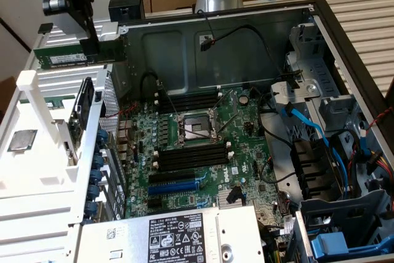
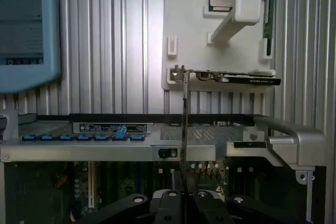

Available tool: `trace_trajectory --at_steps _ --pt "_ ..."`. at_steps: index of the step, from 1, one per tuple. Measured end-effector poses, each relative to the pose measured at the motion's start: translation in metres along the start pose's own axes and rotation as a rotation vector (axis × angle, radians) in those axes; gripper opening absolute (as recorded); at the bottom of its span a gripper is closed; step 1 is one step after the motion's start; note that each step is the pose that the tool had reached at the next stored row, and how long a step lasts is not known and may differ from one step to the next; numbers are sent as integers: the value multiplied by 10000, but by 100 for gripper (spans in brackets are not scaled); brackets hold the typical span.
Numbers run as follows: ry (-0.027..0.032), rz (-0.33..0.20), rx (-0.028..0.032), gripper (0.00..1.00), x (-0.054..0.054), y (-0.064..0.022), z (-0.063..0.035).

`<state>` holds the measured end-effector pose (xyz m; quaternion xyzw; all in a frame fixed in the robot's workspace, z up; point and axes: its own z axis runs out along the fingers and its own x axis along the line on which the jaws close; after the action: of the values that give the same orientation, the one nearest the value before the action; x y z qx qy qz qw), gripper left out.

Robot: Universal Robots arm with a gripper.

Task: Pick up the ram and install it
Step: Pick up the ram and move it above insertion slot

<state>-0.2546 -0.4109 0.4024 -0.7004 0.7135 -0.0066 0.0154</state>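
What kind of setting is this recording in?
Likely a robotics lab or PC-assembly test bench: an open computer case with its motherboard exposed, a white parts fixture beside it, and the claw holding the ram.

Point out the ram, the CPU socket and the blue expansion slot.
ram point(image 1: 64, 57), exterior view, on the white label strip.
CPU socket point(image 1: 196, 129), exterior view, on its open middle.
blue expansion slot point(image 1: 178, 186), exterior view, midway along its length.

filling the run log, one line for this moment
gripper: shut on ram | ram: lifted, level, beside case | slots: empty
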Motion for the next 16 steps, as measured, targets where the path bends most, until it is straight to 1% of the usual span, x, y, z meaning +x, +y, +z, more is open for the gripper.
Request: trace_trajectory --at_steps 7,8,9,14,15,16 --pt "1 -1 -1 13 -6 -320 10" --pt "4 -2 0 13 -8 -457 21" --pt "4 -2 1 13 -9 -499 30" --pt "24 -3 0 13 -12 -725 118" --pt "35 -4 1 13 -13 -817 158" --pt "41 -3 0 13 -14 -861 178"
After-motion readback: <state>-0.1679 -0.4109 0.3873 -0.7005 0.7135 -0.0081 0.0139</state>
